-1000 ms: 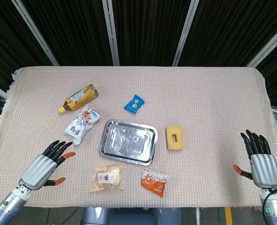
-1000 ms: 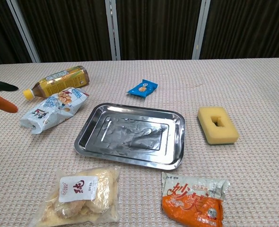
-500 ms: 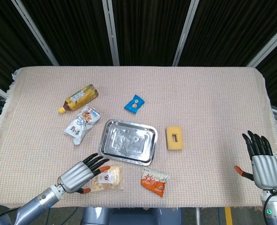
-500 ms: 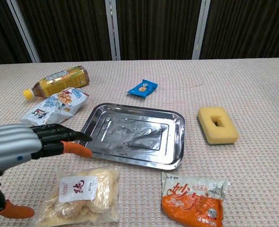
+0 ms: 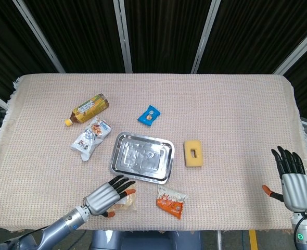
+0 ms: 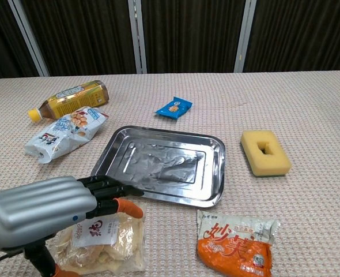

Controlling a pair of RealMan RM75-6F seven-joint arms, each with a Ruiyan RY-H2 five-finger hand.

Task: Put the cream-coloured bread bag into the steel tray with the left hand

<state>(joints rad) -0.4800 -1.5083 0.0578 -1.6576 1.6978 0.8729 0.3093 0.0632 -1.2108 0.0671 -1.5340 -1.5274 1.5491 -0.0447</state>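
The cream-coloured bread bag (image 6: 109, 242) lies near the table's front edge, just in front of the steel tray (image 6: 161, 164); in the head view the bread bag (image 5: 125, 204) is mostly hidden. My left hand (image 5: 105, 195) hovers right over it with fingers spread, pointing toward the tray (image 5: 141, 157); the left hand (image 6: 49, 210) covers the bag's left part, and I cannot tell whether it touches. The tray holds nothing. My right hand (image 5: 292, 179) stays open at the far right edge, fingers apart, holding nothing.
An orange snack packet (image 5: 170, 201) lies right of the bread bag. A yellow sponge (image 5: 193, 153) sits right of the tray. A tea bottle (image 5: 87, 108), a white snack bag (image 5: 90, 136) and a small blue packet (image 5: 149, 115) lie behind the tray.
My left hand has moved rightward and nearer the front edge, from the left side to directly over the bread bag, now covering most of it. The right hand has drifted slightly toward the table's front edge.
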